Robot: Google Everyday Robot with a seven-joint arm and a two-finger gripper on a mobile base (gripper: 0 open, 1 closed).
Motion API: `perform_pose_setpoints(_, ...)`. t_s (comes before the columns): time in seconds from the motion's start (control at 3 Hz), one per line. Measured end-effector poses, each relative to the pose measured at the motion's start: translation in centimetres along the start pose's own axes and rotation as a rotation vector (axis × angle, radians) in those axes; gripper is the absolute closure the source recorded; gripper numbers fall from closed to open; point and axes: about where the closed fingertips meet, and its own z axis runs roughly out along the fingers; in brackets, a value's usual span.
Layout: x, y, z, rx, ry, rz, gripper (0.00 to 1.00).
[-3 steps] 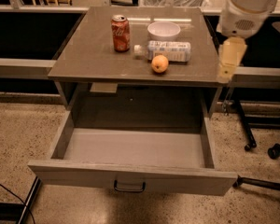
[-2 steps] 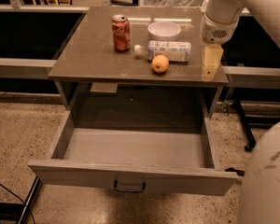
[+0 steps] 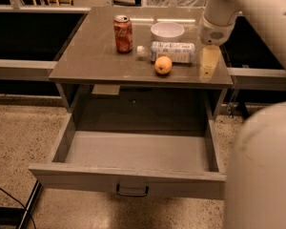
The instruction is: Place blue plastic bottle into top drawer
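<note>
The blue plastic bottle [image 3: 172, 52] lies on its side on the grey table [image 3: 95, 56], white cap pointing left, just behind an orange. The top drawer [image 3: 133, 178] is pulled fully open below the tabletop; its inside is bare and its dark handle [image 3: 132, 192] faces me. My gripper [image 3: 209, 64] points down over the table's right front corner, just right of the bottle and apart from it. It holds nothing that I can see.
A red soda can [image 3: 123, 33] stands left of the bottle, a white bowl [image 3: 167, 31] behind it, and an orange [image 3: 163, 65] in front of it. My arm's white body [image 3: 262, 171] fills the lower right. Dark shelving flanks the table.
My gripper has moved left from beyond the table's right edge to over its right front corner, closer to the bottle. The objects and drawer have not moved.
</note>
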Motion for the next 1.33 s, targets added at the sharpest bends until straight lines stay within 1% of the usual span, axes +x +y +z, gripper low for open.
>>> perform_pose_setpoints(0.33, -1.8, -3.0, 2.9, -0.007, -0.012, -0.021, 0.00)
perform_pose_setpoints(0.67, -3.3, -4.9, 4.6, -0.004, -0.025, -0.045, 0.00)
perform_pose_setpoints(1.0, -4.1, -6.0, 5.9, -0.009, -0.044, -0.054, 0.18)
perform_pose_setpoints(1.33, -4.5, -6.6, 6.7, -0.013, -0.055, -0.056, 0.41)
